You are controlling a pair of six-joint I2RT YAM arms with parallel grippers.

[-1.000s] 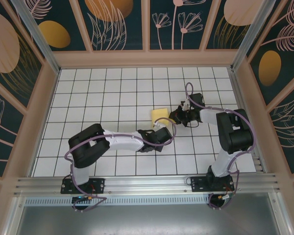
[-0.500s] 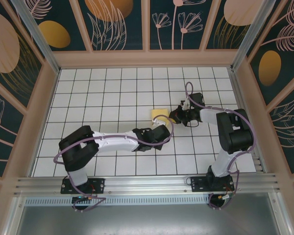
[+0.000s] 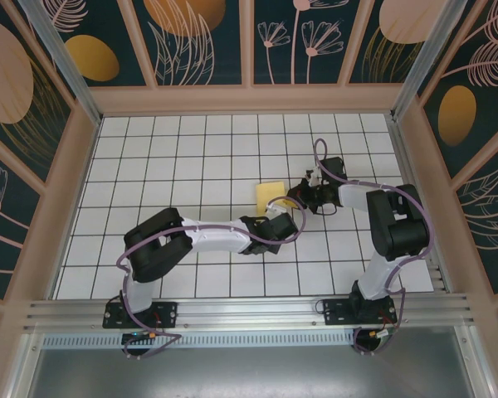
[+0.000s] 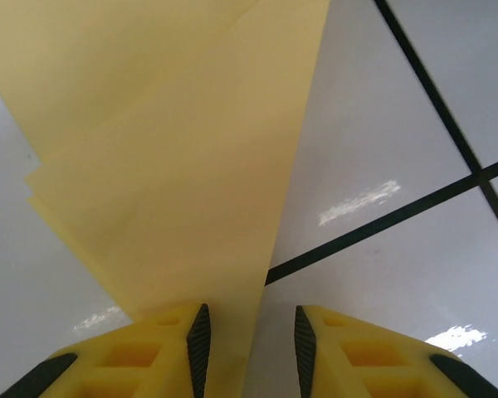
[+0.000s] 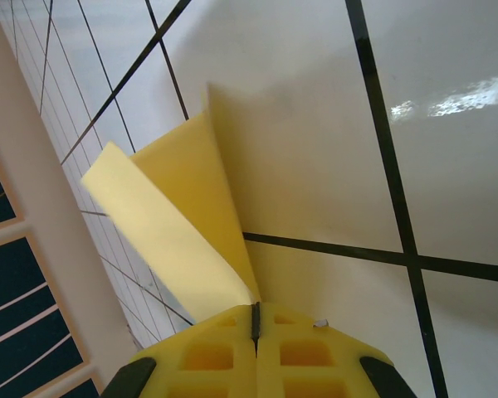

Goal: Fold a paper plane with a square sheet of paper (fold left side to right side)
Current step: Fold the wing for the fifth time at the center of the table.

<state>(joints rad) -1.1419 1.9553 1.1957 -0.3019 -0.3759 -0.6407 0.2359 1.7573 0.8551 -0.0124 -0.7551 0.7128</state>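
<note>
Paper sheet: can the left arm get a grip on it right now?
Probably yes. The left fingers are open and an edge of the paper sheet runs into the gap between them; the right fingers, shut on it, hold it.

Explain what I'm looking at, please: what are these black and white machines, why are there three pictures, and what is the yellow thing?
These are two robot arms bolted at the near edge of a tiled table. The wide picture comes from a camera fixed above and behind them, with the left arm on the left and the right arm on the right. Both reach to a folded yellow paper in the middle. The other two pictures come from small cameras on the wrists, so each looks past its own gripper at the bottom. The right gripper is shut on the paper and holds a flap of it up off the table. The left gripper is open, with the paper's edge lying in the gap.
</note>
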